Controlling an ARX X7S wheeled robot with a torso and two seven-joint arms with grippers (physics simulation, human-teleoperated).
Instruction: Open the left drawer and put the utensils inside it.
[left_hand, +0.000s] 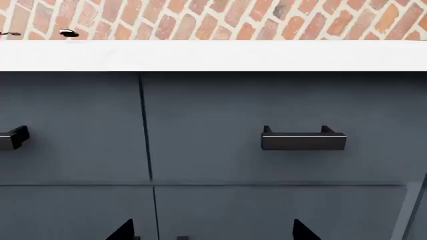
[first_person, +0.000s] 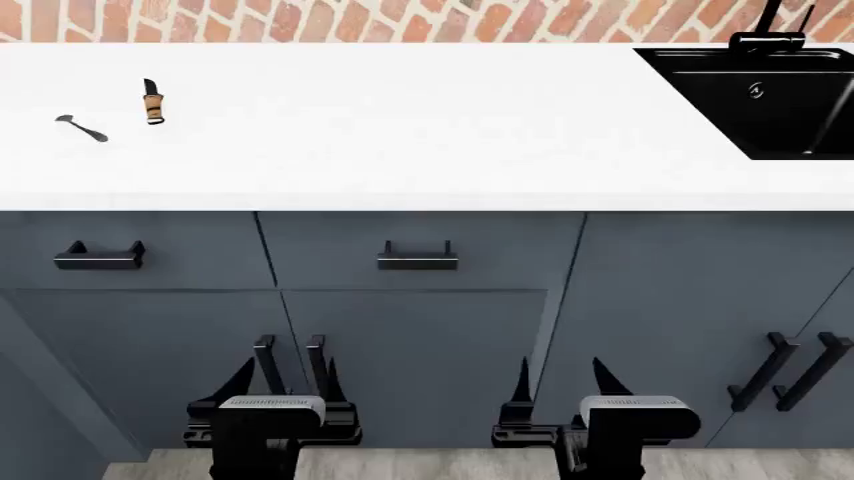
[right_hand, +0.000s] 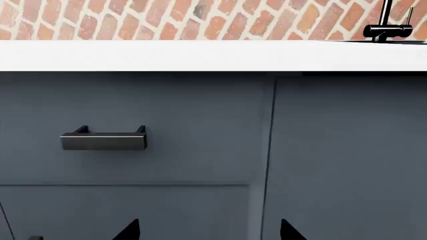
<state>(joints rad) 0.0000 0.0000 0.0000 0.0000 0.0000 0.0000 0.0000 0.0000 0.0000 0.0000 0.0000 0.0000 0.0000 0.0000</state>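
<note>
White counter (first_person: 400, 150) carries spoon (first_person: 83, 127) and knife (first_person: 154, 101); both hands, left (first_person: 274, 375) and right (first_person: 574, 380), hang low, fingers spread.

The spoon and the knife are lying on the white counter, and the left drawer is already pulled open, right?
Not quite. The spoon and the knife do lie on the white counter, but the left drawer is shut, its front flush with the drawer beside it. The head view shows this.
</note>
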